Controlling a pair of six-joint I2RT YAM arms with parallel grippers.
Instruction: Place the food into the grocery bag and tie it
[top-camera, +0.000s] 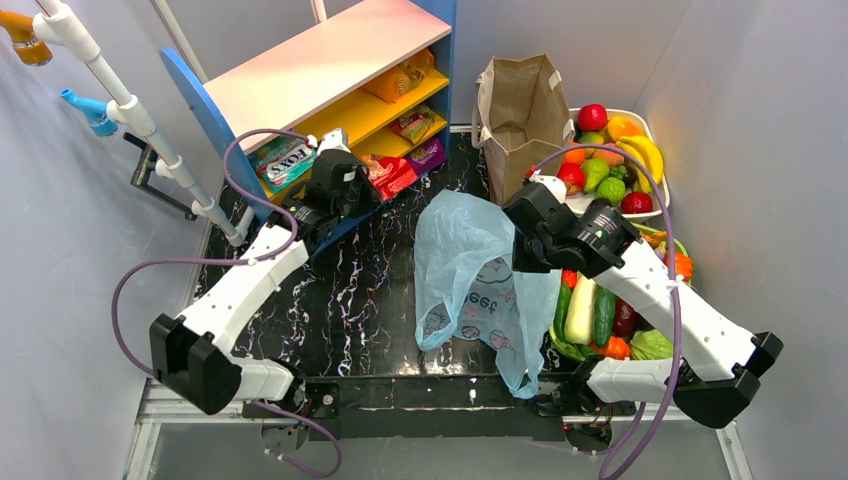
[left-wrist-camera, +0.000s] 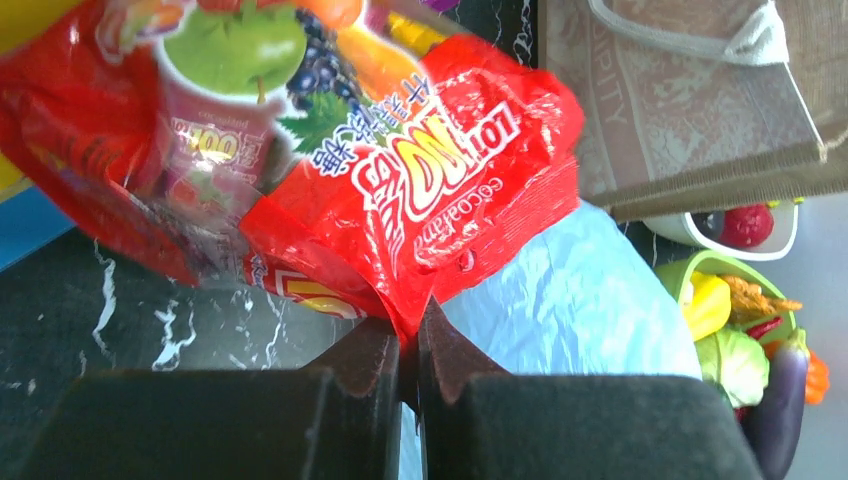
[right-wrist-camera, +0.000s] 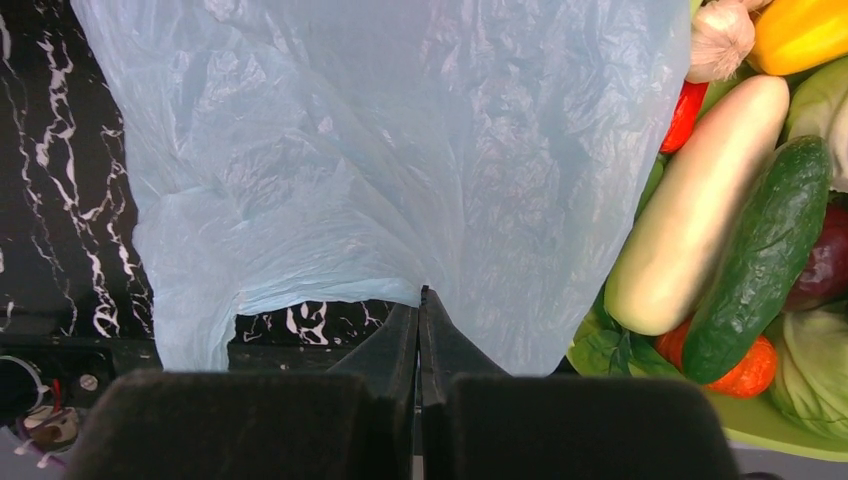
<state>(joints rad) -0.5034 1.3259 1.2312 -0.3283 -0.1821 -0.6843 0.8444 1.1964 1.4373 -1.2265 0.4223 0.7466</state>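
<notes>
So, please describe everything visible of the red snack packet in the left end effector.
The red snack packet is a glossy, crinkly foil pouch, printed with white and yellow lettering and fruit pictures. The left end effector is shut on one edge. The packet sits tilted at the lowest tier of the shelf, above the marbled table. Whether it touches the shelf is unclear.

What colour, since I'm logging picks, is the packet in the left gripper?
Red packet, white lettering; best in left wrist view.
</notes>
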